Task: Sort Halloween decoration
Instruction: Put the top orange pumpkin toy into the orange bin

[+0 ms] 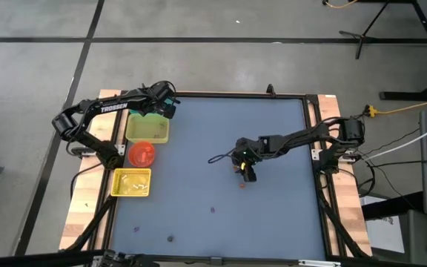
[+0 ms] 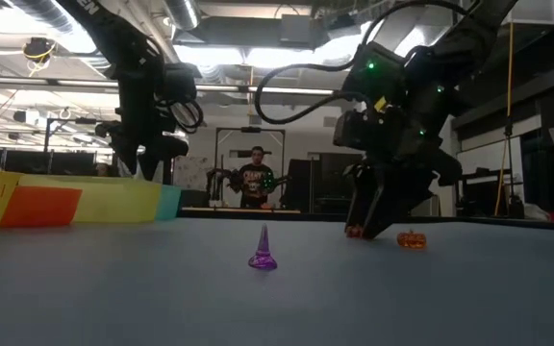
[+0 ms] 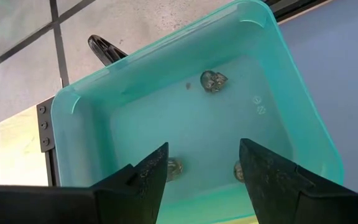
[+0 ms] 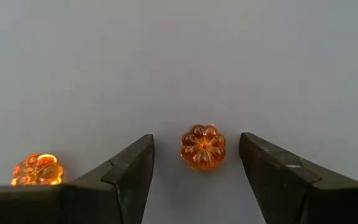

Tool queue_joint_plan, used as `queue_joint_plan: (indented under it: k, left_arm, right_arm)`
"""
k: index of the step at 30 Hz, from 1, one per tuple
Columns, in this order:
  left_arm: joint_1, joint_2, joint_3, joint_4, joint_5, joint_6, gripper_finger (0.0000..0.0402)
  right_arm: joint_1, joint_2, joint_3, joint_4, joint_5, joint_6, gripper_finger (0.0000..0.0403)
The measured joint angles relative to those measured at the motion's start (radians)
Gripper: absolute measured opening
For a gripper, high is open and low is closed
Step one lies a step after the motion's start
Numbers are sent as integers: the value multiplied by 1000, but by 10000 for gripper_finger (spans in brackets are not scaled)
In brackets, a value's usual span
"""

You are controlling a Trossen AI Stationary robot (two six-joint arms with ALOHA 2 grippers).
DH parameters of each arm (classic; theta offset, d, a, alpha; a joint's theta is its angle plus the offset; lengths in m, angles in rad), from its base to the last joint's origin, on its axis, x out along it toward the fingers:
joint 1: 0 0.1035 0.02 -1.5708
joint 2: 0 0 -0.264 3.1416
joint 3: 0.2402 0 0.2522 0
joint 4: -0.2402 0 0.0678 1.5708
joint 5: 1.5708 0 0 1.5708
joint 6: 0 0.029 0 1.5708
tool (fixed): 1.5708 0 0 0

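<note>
A small orange pumpkin trinket (image 4: 203, 147) lies on the blue-grey table, and my right gripper (image 4: 196, 136) stands open over it, one finger on each side and neither touching it. A second pumpkin (image 4: 37, 170) lies outside one finger. In the high view this gripper (image 1: 247, 173) is at the table's middle, slanting down. My left gripper (image 3: 204, 144) hangs open above the teal bin (image 3: 291, 112) at the far left. Three small greyish trinkets (image 3: 214, 81) lie in that bin. A purple cone-shaped trinket (image 2: 263, 252) stands on the table nearer the front.
Along the left edge, nearer than the teal bin, stand a yellow-green bin (image 1: 148, 132), a red bin (image 1: 141, 153) and a yellow bin (image 1: 132, 182). A few dark trinkets (image 1: 170, 239) lie scattered near the front edge. A person (image 2: 256, 178) stands in the room beyond the table.
</note>
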Motion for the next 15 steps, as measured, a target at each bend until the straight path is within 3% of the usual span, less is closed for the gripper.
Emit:
queue_joint_plan:
  k: [6, 15]
  left_arm:
    - [0, 0, 0, 0, 0, 0, 181]
    - [0, 0, 0, 0, 0, 0, 181]
  right_arm:
    - [0, 1, 0, -1, 4, 0, 223]
    - [-1, 2, 0, 5, 6, 0, 129]
